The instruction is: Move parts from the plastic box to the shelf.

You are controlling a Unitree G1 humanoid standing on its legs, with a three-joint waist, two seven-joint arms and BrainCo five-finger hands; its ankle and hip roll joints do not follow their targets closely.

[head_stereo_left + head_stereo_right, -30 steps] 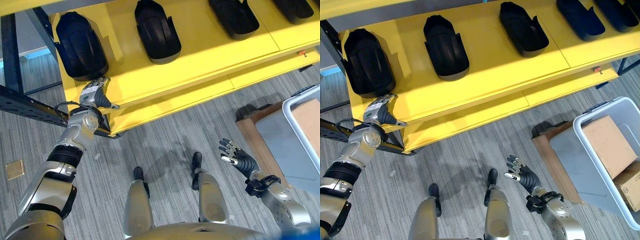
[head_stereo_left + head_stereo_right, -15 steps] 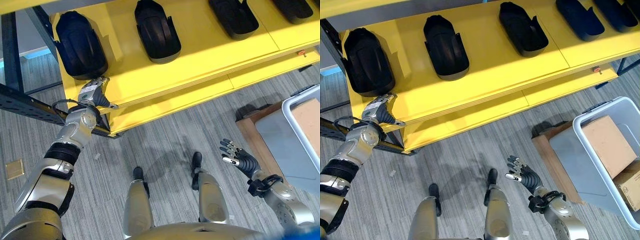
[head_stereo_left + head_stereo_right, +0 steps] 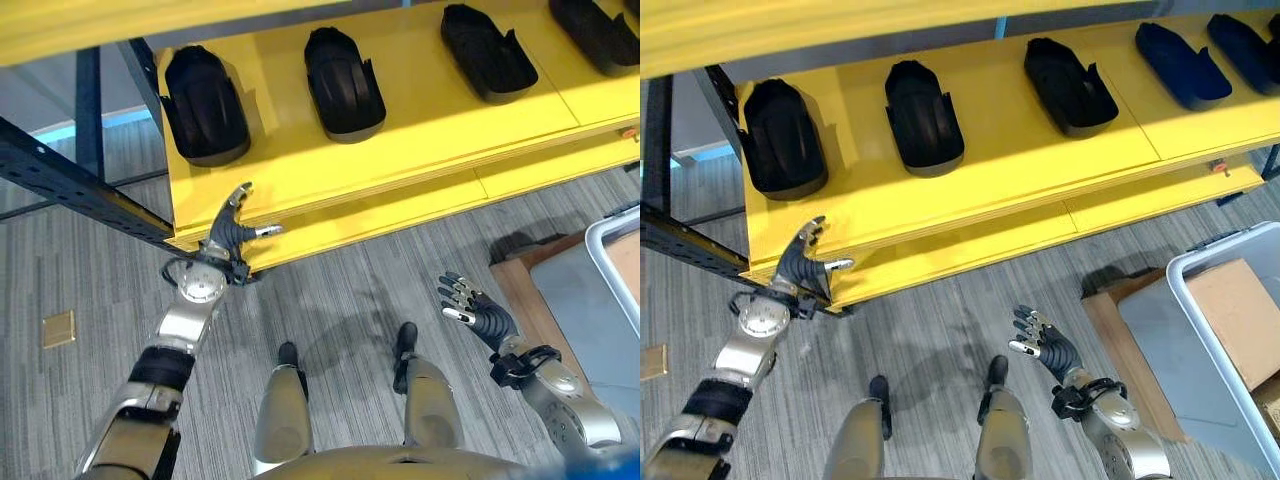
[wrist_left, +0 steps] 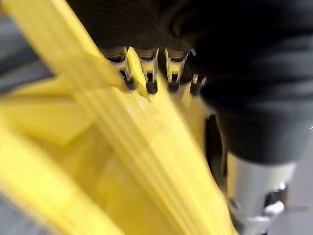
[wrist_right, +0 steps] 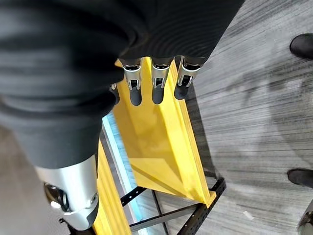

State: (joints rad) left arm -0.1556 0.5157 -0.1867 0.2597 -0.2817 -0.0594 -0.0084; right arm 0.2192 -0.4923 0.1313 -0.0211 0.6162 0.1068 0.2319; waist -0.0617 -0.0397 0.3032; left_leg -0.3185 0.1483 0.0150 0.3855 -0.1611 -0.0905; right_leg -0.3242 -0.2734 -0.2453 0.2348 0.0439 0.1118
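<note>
Six black parts (image 3: 924, 117) lie on the yellow shelf (image 3: 970, 190); left hand (image 3: 238, 228) and right hand (image 3: 478, 314) hang open, empty; plastic box (image 3: 1230, 340) sits right, awaiting the next pick.

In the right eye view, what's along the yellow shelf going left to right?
Six black parts in a row: first part → second part → third part → fourth part → fifth part → sixth part, running off toward the edge.

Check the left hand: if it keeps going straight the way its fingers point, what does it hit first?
Likely the front edge of the yellow shelf. The left hand is open, fingers reaching up toward that edge, below the leftmost black part. Depth is unclear; it may pass just in front.
</note>
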